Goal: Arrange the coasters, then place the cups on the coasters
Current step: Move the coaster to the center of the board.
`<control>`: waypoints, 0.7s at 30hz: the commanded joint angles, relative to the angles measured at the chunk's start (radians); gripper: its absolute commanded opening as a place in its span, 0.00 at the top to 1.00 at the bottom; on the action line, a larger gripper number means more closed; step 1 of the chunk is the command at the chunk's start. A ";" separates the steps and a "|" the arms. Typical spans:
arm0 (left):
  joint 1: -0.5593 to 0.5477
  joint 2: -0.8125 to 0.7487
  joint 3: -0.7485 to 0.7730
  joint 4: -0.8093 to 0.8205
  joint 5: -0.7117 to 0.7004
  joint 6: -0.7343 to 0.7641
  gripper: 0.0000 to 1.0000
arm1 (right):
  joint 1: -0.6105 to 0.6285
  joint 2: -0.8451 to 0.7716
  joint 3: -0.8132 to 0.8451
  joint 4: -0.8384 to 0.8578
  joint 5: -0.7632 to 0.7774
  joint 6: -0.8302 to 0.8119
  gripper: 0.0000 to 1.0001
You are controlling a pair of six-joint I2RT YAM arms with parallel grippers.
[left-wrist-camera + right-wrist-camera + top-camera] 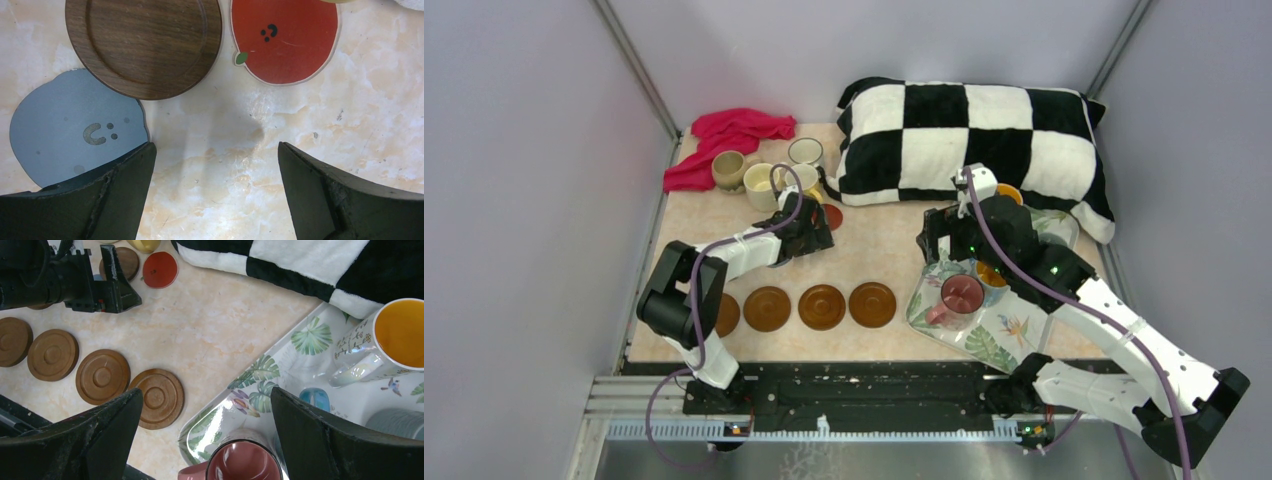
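From above, four brown wooden round coasters (822,306) line up at 6 o'clock, the leftmost half hidden by the left arm (694,290). At the left wrist the left gripper (214,150) gapes; a dark wooden disc (145,45) at 11 overlaps the blue-grey coaster (75,135) at 9, so one pinch could drag both. At the right wrist the right gripper (206,392) gapes over the leaf-print tray (280,365), the pink glass mug (243,462) cut off at 6

Soft, even light is falling from above, making all three views bright and sharp; a faint grey shadow is lying on the table (350,125) ahead of the left claw (215,147); the shiny tray (295,367) is catching small white glints.
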State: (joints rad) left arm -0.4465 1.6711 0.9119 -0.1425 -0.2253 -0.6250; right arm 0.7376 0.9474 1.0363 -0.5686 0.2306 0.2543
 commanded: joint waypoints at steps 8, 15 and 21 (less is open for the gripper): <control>0.006 -0.035 0.025 -0.016 -0.001 0.017 0.01 | 0.005 -0.012 0.037 0.022 0.000 0.000 0.01; 0.015 -0.072 0.067 -0.037 -0.023 0.036 0.02 | 0.005 -0.012 0.038 0.022 0.000 -0.001 0.01; 0.064 -0.062 0.115 -0.041 -0.023 0.057 0.02 | 0.004 -0.012 0.039 0.021 0.003 -0.001 0.01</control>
State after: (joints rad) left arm -0.4145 1.6363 0.9699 -0.1951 -0.2268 -0.5953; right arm 0.7376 0.9474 1.0363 -0.5690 0.2306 0.2543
